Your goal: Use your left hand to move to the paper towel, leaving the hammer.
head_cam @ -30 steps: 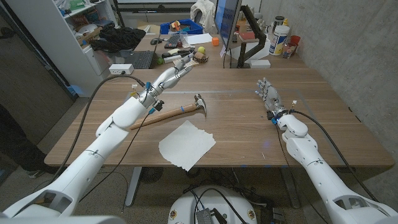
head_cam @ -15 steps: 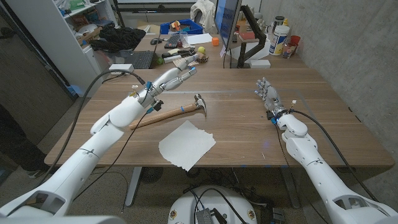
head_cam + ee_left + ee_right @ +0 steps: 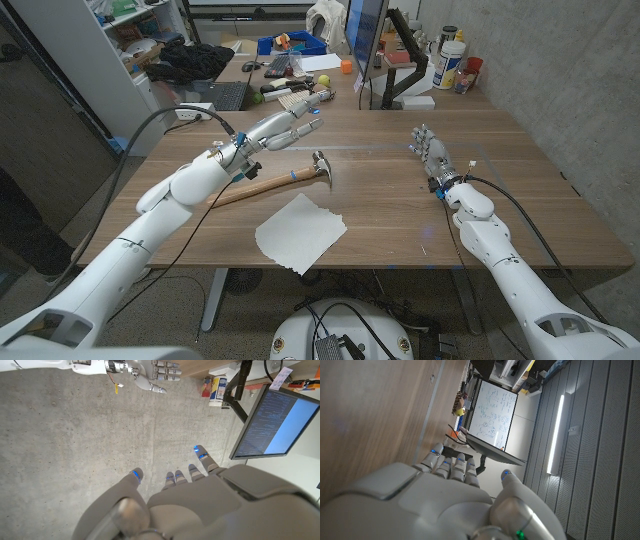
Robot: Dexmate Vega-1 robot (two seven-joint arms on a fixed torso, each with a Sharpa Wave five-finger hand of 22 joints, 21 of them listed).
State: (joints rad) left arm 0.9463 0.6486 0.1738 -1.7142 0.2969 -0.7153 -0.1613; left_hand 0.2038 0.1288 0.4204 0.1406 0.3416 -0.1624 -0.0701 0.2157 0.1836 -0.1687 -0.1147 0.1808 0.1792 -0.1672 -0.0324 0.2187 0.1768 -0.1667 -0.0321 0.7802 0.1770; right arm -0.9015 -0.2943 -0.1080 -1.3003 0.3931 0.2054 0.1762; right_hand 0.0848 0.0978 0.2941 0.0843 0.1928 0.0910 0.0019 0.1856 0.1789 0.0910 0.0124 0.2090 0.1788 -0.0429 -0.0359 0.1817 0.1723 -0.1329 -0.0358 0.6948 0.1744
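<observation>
Left hand: the left hand (image 3: 283, 127) hovers in the upper left of the head frame, beyond the hammer, fingers stretched out and apart, nothing in them; in the left wrist view (image 3: 172, 485) its fingertips fan out against the bare grey wall
Hammer: the wooden-handled hammer with a dark steel head (image 3: 278, 179) lies on the wooden bench (image 3: 400, 215) at centre left of the head frame, head toward the middle, handle running down-left under the left forearm; nothing touches it
Paper towel: the white square paper towel (image 3: 299, 232) lies flat at lower centre of the head frame, just beside the hammer on the near side, one corner close to the hammer's head
Step in hand: carrying the left hand from above the hammer to the towel, by my reading barely begun
How to do it well: draw the hand back toward the lower centre, high enough to clear handle and head, fingers kept apart, then descend over the towel's middle so the sheet is not nudged
Right hand: the right hand (image 3: 428, 151) stands at centre right of the head frame, well apart, fingers loosely extended, holding nothing
</observation>
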